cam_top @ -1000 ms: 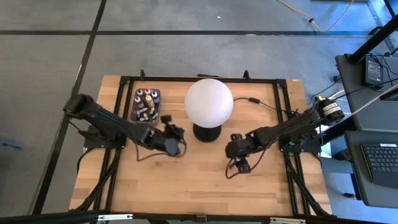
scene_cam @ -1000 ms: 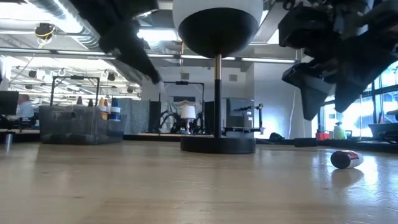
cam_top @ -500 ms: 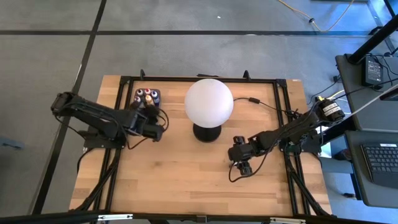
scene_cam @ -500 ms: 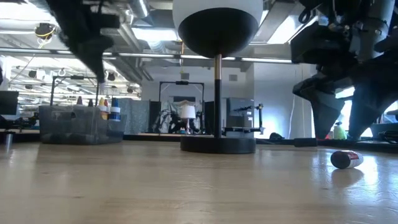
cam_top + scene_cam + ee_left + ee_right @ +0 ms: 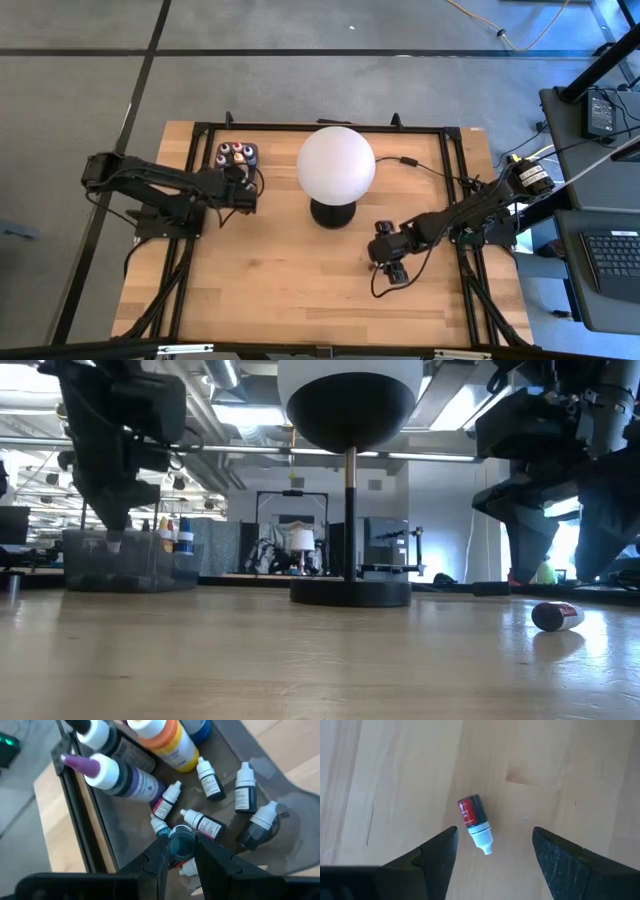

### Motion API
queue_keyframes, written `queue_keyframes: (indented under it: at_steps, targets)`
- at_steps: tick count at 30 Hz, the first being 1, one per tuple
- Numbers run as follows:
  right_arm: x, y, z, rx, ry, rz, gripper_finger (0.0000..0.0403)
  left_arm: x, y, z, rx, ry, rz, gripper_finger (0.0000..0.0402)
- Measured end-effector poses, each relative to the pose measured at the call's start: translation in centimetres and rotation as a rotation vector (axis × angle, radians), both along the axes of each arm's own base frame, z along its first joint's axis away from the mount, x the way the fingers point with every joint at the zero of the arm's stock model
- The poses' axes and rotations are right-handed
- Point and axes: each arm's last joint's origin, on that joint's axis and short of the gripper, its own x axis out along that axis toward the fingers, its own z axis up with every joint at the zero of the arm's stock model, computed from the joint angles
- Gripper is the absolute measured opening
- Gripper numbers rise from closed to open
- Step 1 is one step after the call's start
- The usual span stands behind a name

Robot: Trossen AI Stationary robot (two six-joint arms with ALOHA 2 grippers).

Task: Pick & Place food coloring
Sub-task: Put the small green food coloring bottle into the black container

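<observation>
Over the dark tray [image 5: 280, 845] the left pincer [image 5: 181, 851] is pinching a small teal bottle [image 5: 181, 842], which should be lowered into a gap among the dropper bottles [image 5: 210, 772] before release. The right pincer [image 5: 492, 851] is spread above a red-labelled bottle [image 5: 474, 822] lying on the counter [image 5: 395, 780]. For a clean pick, the fingers should be lowered to straddle its body, not its white cap.

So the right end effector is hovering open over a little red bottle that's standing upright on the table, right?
Not upright: the right wrist view shows the little red bottle lying on its side on the table. The right end effector does hover open over it.
</observation>
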Motion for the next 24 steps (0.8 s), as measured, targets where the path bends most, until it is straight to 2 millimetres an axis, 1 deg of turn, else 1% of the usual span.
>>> queue_keyframes:
  at_steps: [4,6,11,14,20,24]
  targets:
    - [-0.3,0.1,-0.6,-0.009,-0.016,0.041,0.0259,0.0,0.2,-1.0,-0.028,-0.031,0.020,0.0084]
    - [-0.5,0.0,-1.0,-0.008,-0.024,0.044,0.0259,0.0,0.3,-1.4,-0.026,-0.042,0.001,0.0088]
    - [-0.9,-0.2,-2.0,-0.004,-0.046,0.053,0.0253,0.3,0.4,-1.6,0.008,-0.056,-0.031,0.0094]
    - [-1.1,-0.2,-2.4,0.004,-0.066,0.065,0.0233,0.3,0.4,-1.6,0.003,-0.059,-0.031,0.0094]
    - [-1.8,-0.5,-3.5,0.008,-0.080,0.071,0.0178,0.3,0.3,-1.6,-0.012,-0.060,-0.030,0.0092]
    - [-1.9,-0.6,-3.7,0.006,-0.086,0.067,0.0145,0.3,0.3,-1.6,-0.012,-0.058,-0.030,0.0096]
